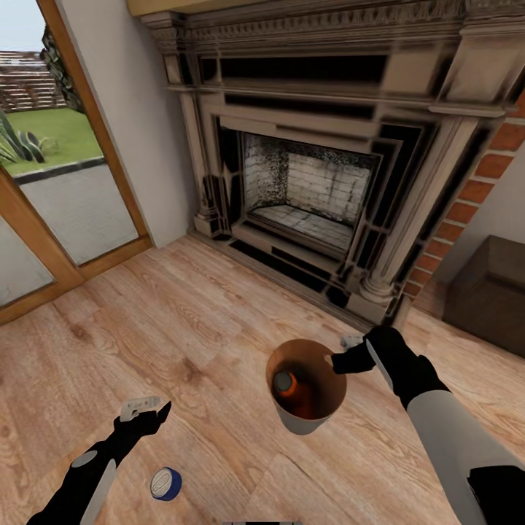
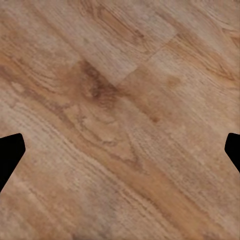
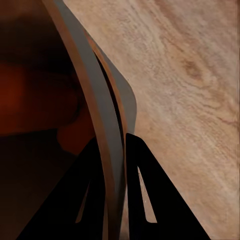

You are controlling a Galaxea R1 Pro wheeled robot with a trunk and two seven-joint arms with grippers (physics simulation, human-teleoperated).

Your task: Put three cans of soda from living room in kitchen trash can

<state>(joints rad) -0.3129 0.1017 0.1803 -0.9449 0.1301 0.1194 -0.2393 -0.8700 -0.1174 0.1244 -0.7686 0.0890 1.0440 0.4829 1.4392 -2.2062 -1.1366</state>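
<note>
Trash can [image 1: 306, 412] is hanging off the floor in front of the fireplace [image 1: 313, 168] in the living room, an orange soda can [image 1: 286, 384] lying inside it. Right gripper [image 1: 341, 362] is pinching the bin's rim; the right wrist view is showing the thin wall [image 3: 107, 150] running between the two fingers [image 3: 150, 200], one inside, one outside. Bin looks light, thin-walled and stiff; a rim pinch is probably the only workable hold, and it may be tilting with weight inside.

Blue soda can [image 1: 165, 483] is standing upright on the wood floor [image 1: 182, 328], near the left gripper [image 1: 142, 410]. Likely light, smooth, rigid; best taken across the side of the body.

Left gripper is spread wide and empty: the left wrist view is showing both fingertips [image 2: 11, 152] at the frame edges over bare planks. Head view alone is placing both cans.
</note>
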